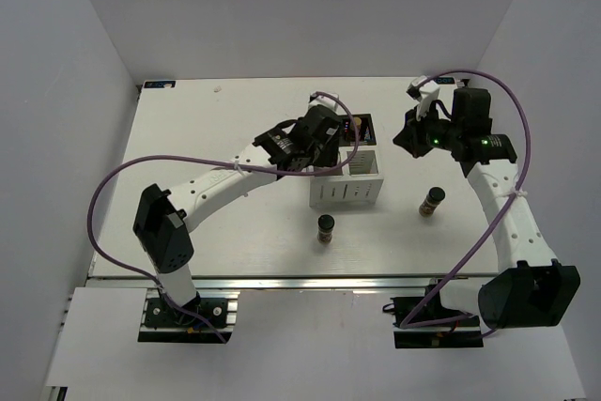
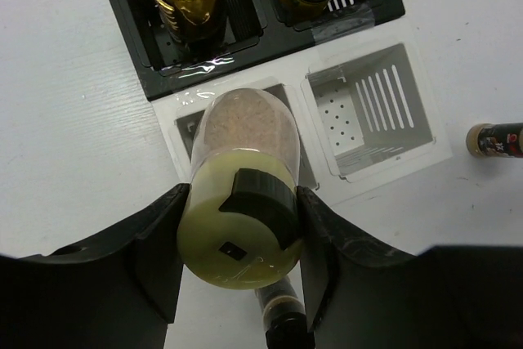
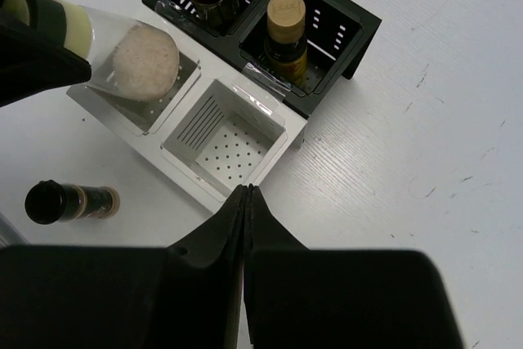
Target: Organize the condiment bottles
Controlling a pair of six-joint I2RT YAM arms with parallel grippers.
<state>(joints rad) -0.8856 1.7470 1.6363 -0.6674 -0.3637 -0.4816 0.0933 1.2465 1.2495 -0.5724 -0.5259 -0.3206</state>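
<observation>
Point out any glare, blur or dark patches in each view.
Top external: even light, only faint shadows on the table. Left wrist: glare on the clear tape; the left gripper around the cream bottle reads as black silhouette. Right wrist: the right gripper likewise underexposed, box sharp.

No legible text on anything
</observation>
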